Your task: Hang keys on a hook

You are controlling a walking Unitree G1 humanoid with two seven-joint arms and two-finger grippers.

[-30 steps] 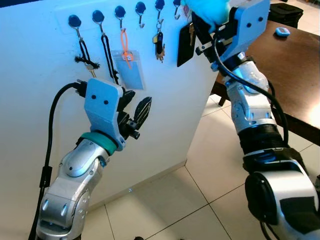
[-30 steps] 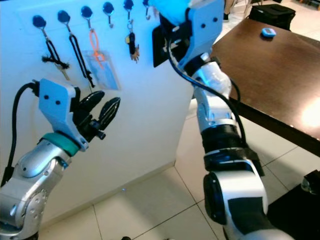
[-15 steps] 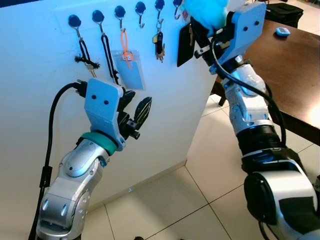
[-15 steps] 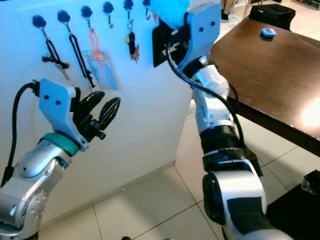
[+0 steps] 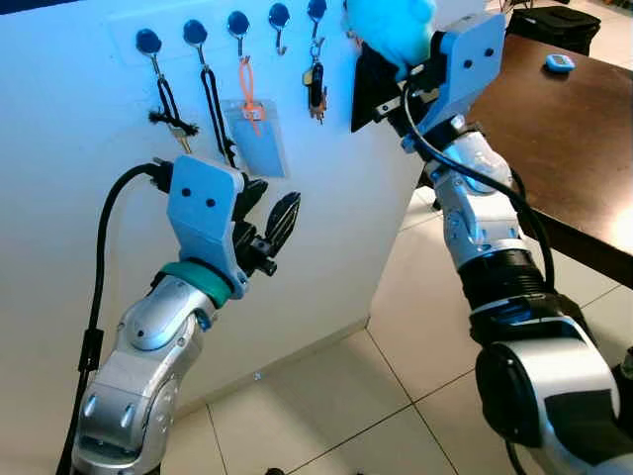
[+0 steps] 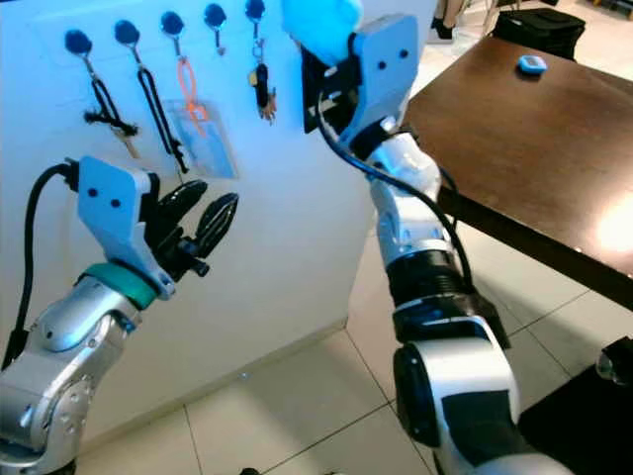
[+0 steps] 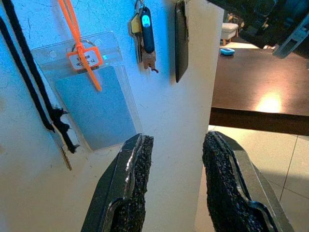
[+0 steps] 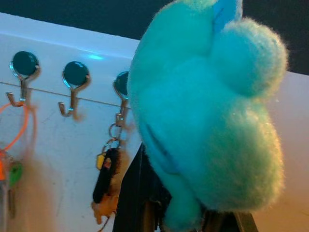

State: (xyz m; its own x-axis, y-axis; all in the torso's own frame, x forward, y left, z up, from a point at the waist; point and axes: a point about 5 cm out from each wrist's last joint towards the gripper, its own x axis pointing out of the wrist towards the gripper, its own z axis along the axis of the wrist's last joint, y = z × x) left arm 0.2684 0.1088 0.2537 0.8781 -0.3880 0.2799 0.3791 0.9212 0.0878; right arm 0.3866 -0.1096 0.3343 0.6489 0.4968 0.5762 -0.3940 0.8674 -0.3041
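A row of round-headed wall hooks (image 5: 237, 22) runs along the top of a white wall panel. Raised to the right end of that row, my right gripper (image 5: 392, 67) is shut on a teal plush key ring (image 5: 389, 24), whose fluffy body (image 8: 203, 111) hides the fingertips. A black flat pouch (image 5: 363, 94) hangs just below the plush. One hook (image 5: 278, 18) is bare, and a bunch of keys with a black fob (image 5: 315, 87) hangs beside it. My left gripper (image 5: 269, 224) stands open lower down in front of the wall, empty, fingers (image 7: 133, 164) wide apart.
Two black lanyards (image 5: 213, 109) and an orange-strapped badge holder (image 5: 255, 134) hang on the left hooks. A dark brown table (image 5: 579, 139) stands to the right with a small blue object (image 5: 559, 62) on it. Light tiled floor (image 5: 396, 396) lies below.
My right arm has swung left along the hook row, carrying the teal plush closer to the hooks. The left arm has not moved.
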